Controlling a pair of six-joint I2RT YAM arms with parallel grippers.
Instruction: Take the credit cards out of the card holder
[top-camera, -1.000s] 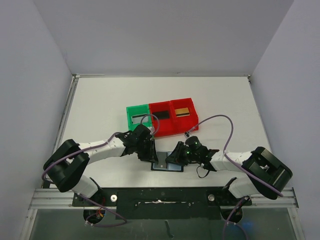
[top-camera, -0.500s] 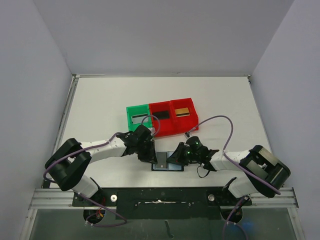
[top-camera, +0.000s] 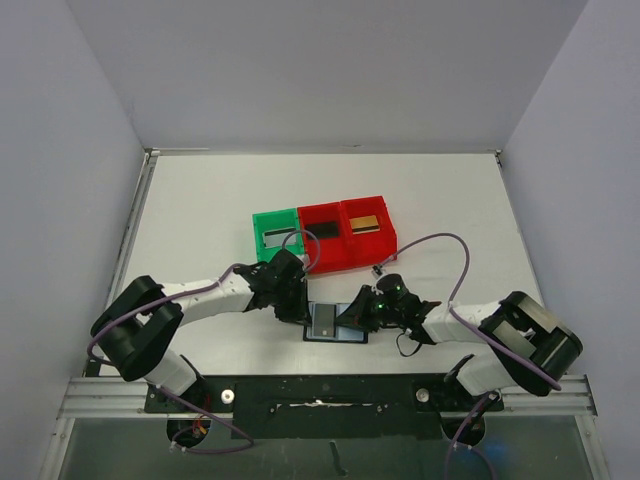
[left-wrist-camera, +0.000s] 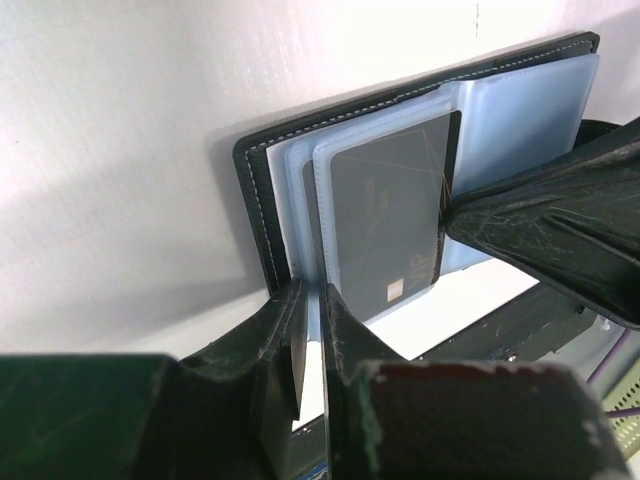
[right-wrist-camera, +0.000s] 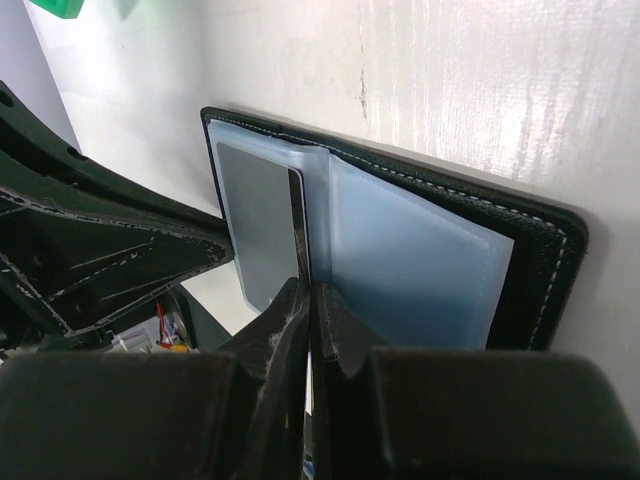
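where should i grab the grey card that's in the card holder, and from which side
Pinch the grey card by its bare long edge beside the card holder's centre fold, coming from the right gripper's side: its sleeve looks open there, so it should slide out.

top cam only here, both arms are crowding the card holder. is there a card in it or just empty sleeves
observer: The left wrist view shows one dark card in a clear sleeve of the card holder.
operator: ok is the right arm on that card
observer: Yes. In the right wrist view the right gripper has its jaws shut on the card's edge beside the fold. Whether the sleeve is pinched too I cannot tell.
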